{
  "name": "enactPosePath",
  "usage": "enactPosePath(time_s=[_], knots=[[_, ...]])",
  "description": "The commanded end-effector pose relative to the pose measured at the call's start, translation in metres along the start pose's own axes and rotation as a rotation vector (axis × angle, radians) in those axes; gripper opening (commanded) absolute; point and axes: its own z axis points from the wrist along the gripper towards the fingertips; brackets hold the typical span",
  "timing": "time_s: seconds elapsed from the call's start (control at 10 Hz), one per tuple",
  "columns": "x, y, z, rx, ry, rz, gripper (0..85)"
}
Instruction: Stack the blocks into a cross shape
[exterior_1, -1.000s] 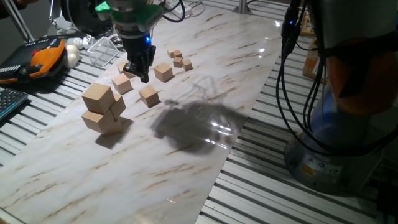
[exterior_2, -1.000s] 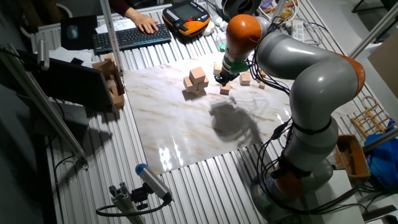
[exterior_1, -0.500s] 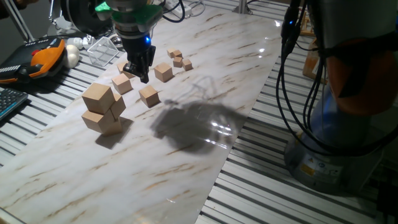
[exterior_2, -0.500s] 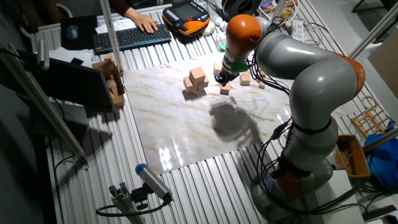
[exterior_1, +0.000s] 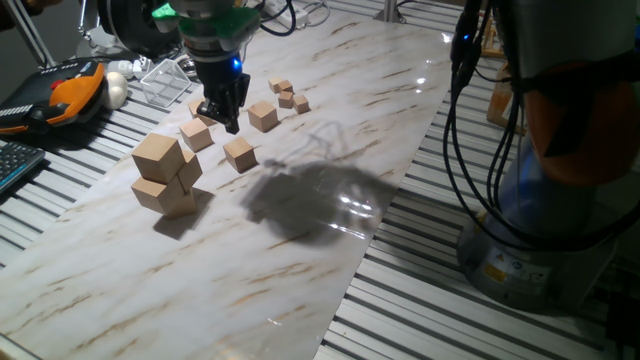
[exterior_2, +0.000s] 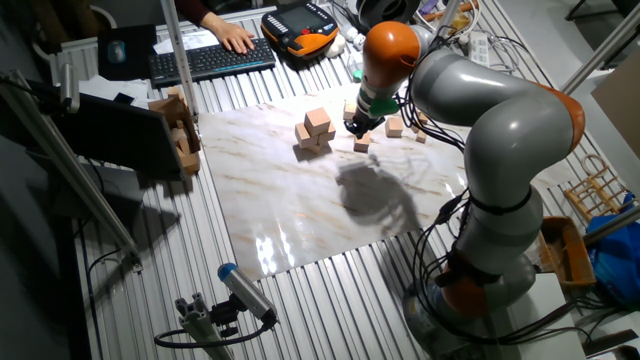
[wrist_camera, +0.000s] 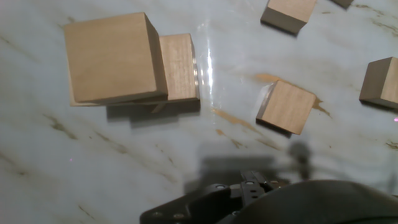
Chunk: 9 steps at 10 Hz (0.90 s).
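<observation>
On the marble-patterned table top (exterior_1: 300, 270), catalogued as follows.

Claw: the gripper (exterior_1: 222, 118) hung well above the slab, its dark fingers (exterior_1: 232, 108) pointing down over the loose cubes. It was clenched shut; nothing was seen between the fingers, and no contact with any cube was clear.

Blocks: the blocks (exterior_1: 165, 175) sat stacked near the slab's edge, to one side of the claw and apart from it. A top cube (wrist_camera: 112, 57) rested on lower ones, turned relative to them; how many lay beneath is unclear.

Medium cubes: several lay around the claw, among them one (exterior_1: 239, 153) just beside the stack and another (exterior_1: 263, 117) further along.

Small cubes: a cluster (exterior_1: 288, 95) lay beyond.

Arm: the grey and orange arm (exterior_2: 480, 130) reached in over the slab.
</observation>
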Motion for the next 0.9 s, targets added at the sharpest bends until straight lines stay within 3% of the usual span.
enactPosePath(time_s=[0.0, 0.4, 0.8], knots=[[-0.0001, 0.0007, 0.0005, -0.005, 0.002, 0.012, 0.0], [-0.0001, -0.0014, -0.0019, 0.022, -0.033, 0.015, 0.0], [-0.0005, -0.0019, -0.0027, 0.038, -0.036, 0.034, 0.0]])
